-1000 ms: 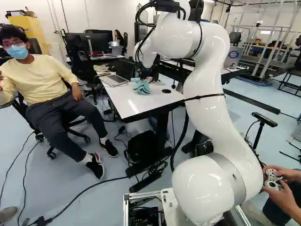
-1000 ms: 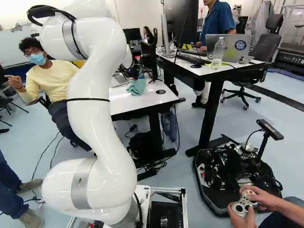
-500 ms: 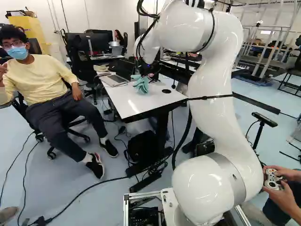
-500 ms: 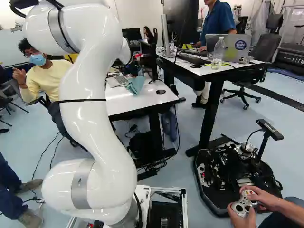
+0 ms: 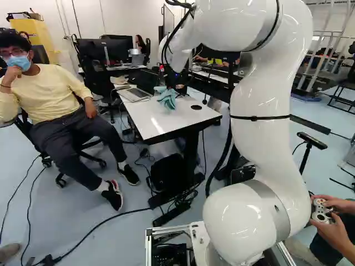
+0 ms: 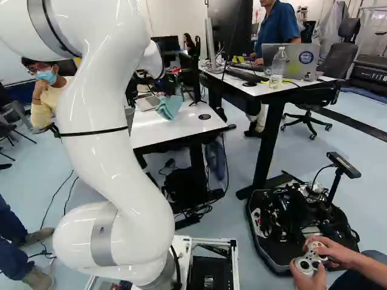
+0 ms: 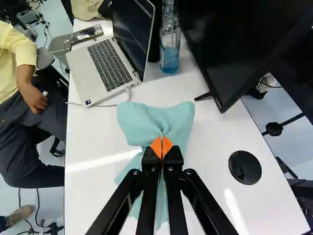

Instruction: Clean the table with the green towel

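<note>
Over the smooth white tabletop (image 7: 264, 210): one pale green cloth towel (image 7: 142, 122), creased, gathered at its middle, flaring ahead; pinched in the black two-fingered, orange-padded gripper (image 5: 176, 83). Trailing end: partly hidden beneath the fingers; contact with tabletop, indeterminable.

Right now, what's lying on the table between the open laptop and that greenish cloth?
A thin white cable lies there, on the tabletop between the laptop and the green towel pinched in the gripper. The wrist view shows it.
</note>
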You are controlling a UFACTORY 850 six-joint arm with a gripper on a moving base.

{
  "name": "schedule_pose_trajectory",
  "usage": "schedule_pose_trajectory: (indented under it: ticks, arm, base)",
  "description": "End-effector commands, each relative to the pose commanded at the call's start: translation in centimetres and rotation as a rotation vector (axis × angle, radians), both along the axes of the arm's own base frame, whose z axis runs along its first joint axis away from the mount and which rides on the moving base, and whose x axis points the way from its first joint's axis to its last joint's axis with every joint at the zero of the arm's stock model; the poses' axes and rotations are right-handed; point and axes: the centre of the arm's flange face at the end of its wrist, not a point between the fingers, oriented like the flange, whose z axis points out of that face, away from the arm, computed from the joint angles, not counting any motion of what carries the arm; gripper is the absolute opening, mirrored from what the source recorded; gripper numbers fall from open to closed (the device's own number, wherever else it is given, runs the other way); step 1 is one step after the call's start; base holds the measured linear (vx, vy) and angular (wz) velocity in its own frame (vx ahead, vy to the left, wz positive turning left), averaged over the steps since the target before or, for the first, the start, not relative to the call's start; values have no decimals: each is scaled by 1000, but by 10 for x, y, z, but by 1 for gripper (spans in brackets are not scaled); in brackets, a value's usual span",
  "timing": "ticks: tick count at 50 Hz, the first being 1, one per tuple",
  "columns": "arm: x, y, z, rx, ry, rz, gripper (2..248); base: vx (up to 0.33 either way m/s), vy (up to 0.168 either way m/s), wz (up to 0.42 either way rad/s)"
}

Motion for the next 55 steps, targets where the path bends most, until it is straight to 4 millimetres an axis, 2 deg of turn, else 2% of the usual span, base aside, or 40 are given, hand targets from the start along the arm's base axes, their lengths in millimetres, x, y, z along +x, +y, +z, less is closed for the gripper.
schedule_pose_trajectory:
  ticks: [33, 55]
  arm:
    - [-61, -21, 4, -4, 30, -21, 25]
    - [-67, -22, 4, -5, 32, -21, 25]
  base:
    - [0, 0, 0]
    - [0, 0, 0]
